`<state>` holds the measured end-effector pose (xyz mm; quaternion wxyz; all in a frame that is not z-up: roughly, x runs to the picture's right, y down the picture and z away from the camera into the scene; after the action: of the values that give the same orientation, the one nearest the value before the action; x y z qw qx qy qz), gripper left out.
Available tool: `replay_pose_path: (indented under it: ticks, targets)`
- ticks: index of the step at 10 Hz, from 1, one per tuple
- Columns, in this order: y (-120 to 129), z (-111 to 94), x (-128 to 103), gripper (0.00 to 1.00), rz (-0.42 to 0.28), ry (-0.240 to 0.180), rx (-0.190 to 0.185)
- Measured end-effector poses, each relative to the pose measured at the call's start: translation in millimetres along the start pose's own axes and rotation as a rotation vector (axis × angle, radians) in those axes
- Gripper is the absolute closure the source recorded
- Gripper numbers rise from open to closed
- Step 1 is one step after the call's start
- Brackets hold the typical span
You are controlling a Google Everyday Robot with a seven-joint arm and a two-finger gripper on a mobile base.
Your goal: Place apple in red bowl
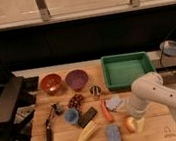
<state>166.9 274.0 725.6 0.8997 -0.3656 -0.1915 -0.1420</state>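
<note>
I saw the hand low beside the apple, near the front edge of the worktop, grip unreadable, red bowl well apart; a glancing close might roll the fruit off.

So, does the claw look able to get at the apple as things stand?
Probably yes: the claw hangs right beside the apple, with nothing between them. The grey-blue block lies on the apple's other side, apart from it.
</note>
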Motion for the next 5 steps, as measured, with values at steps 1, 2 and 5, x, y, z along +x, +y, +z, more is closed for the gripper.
replay_pose_path:
  ticks: [1, 2, 5]
  targets:
    - [-0.4, 9.1, 2.8, 0.2, 0.009, 0.002, -0.016]
    - [1.1, 15.1, 4.8, 0.2, 0.012, 0.007, -0.031]
    - [4.7, 34.8, 18.1, 0.21, 0.05, -0.005, -0.085]
